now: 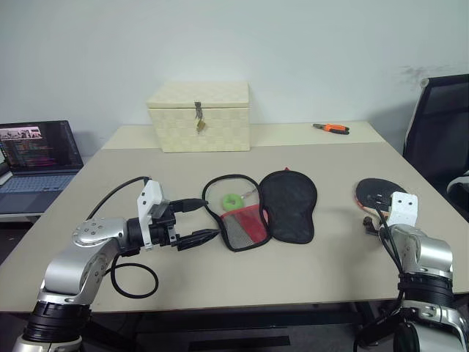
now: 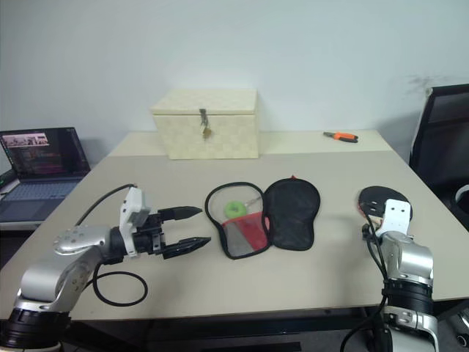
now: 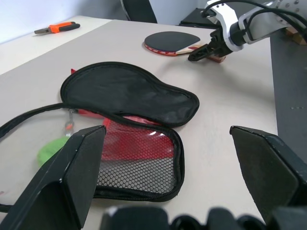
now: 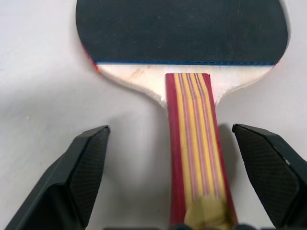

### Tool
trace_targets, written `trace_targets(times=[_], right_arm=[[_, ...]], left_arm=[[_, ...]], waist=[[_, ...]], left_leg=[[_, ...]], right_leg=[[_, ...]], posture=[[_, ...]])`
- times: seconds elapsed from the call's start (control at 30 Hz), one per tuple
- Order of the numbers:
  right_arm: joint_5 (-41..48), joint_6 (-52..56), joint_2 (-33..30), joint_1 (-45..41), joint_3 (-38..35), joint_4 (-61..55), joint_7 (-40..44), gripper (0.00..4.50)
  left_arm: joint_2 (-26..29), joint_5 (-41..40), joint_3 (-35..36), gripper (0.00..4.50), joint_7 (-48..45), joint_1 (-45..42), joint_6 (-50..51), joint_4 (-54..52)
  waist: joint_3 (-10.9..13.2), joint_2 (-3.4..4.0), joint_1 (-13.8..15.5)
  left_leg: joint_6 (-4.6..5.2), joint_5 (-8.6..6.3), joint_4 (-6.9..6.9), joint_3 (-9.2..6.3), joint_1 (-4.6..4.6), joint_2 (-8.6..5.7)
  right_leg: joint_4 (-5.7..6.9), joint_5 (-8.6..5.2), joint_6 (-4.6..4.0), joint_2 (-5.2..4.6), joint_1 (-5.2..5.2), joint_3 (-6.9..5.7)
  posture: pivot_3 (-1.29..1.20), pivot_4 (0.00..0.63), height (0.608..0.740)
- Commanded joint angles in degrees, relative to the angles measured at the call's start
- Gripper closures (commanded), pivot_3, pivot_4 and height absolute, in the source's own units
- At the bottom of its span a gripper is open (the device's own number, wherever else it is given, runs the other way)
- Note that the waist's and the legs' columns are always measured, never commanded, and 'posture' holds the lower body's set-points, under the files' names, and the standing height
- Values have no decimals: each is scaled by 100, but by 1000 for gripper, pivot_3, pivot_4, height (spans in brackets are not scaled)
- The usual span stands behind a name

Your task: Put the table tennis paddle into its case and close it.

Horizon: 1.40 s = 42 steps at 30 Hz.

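The table tennis paddle lies flat at the table's right, black face up, with its striped wooden handle pointing toward my right arm. My right gripper is open, one finger on each side of the handle without gripping it. The case lies unzipped and spread open at the table's middle, its black half beside its red mesh-pocket half. A green ring sits within the case's zipper loop. My left gripper is open with nothing in it, just left of the case and pointing at it.
A cream latched box stands at the back of the table. Orange-handled pliers lie at the back right. An open laptop sits on a lower surface to the left. A black chair stands past the right edge.
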Motion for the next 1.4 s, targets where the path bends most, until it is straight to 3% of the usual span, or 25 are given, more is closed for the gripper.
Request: trace_targets(times=[0.03,0.13,0.2,0.27,0.47,0.53,0.67,0.83,1.03,1.23,1.4], right_arm=[[-32,-562,-308,-382,0,692,89,33],[-61,-930,-546,-683,86,1439,182,33],[-41,-1043,-643,-808,127,1770,226,398],[-7,-1077,-707,-892,156,2006,276,887],[70,-1137,-762,-974,259,2175,388,3025],[92,-1135,-736,-955,278,2063,386,3390],[188,-937,-680,-868,220,1461,344,3390],[704,588,-411,-654,59,-785,302,3390],[1157,2243,689,-645,-105,-2785,-37,3390],[1141,2606,2089,-666,135,-3276,-369,3390],[1048,2232,2350,-647,492,-2886,-283,3390]], left_arm=[[65,5,122,0,-16,-140,-117,-57],[69,21,124,0,-27,-140,-114,-58],[76,31,132,0,-26,-127,-115,-66],[82,31,148,0,-18,-103,-108,-84],[100,29,187,0,20,-17,-95,-159],[112,27,199,0,26,5,-92,-177],[140,15,244,0,50,55,-81,-219],[215,-78,424,0,77,303,17,-385],[262,-287,558,0,55,482,194,-536],[261,-261,649,0,153,453,149,-439],[223,-323,723,0,327,399,176,-493]], waist=[[0,-1,-13],[0,-1,-21],[0,-2,-20],[0,-2,-19],[-1,-4,-19],[-1,-3,-20],[0,-1,-20],[2,3,-31],[1,1,-25],[1,2,-15],[1,1,3]], left_leg=[[0,0,1,3,1,-3],[0,0,5,12,3,-5],[0,0,7,13,2,-4],[1,0,5,13,0,-4],[4,-2,2,11,-4,-2],[4,-2,3,12,-4,-1],[4,-2,2,12,-4,-1],[4,-2,-4,24,-28,10],[2,-2,-1,19,-66,55],[2,-2,0,20,-65,62],[2,-2,0,17,-72,60]], right_leg=[[-1,1,1,1,0,2],[-3,5,9,2,1,11],[-4,6,11,2,1,12],[-7,6,10,3,1,12],[-18,18,-11,6,1,11],[-19,18,-7,6,1,12],[-19,18,-7,7,1,12],[3,20,-13,6,-46,30],[8,23,-18,8,-87,19],[8,24,-21,18,-89,16],[3,26,-25,19,-92,12]], posture=[[0,150,740],[0,150,740],[0,150,740],[0,150,740],[0,150,740],[0,150,740],[0,150,740],[0,150,740],[0,150,740],[0,150,740],[0,150,740]])
